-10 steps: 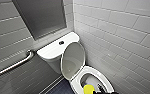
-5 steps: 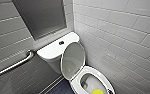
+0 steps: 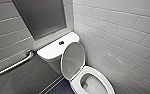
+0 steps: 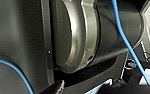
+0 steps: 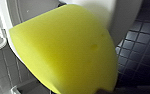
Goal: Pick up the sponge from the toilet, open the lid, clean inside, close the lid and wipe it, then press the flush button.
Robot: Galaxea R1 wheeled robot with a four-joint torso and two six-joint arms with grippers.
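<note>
1. Head view: the toilet [image 3: 91, 82] sits in the corner of a tiled wall [image 3: 121, 37]. The lid [image 3: 73, 60] is up and leans back against the tank, so the bowl is open for cleaning. The flush button [image 3: 61, 42] is in the middle of the tank top, untouched. A grab bar [image 3: 13, 65] runs along the left wall, well clear of the bowl.
2. Left wrist view: we see the robot's own dark housing, a metal ring [image 4: 88, 35] and a blue cable [image 4: 126, 42]. We cannot tell how the left claw stands.
3. Right wrist view: the sponge [image 5: 63, 47] sits right up against the camera, off the dark floor tiles [image 5: 141, 50] and beside the toilet's white side. Since it hangs free, we judge that the right claw [image 5: 111, 89] is closed on it, carrying it away from the bowl.
</note>
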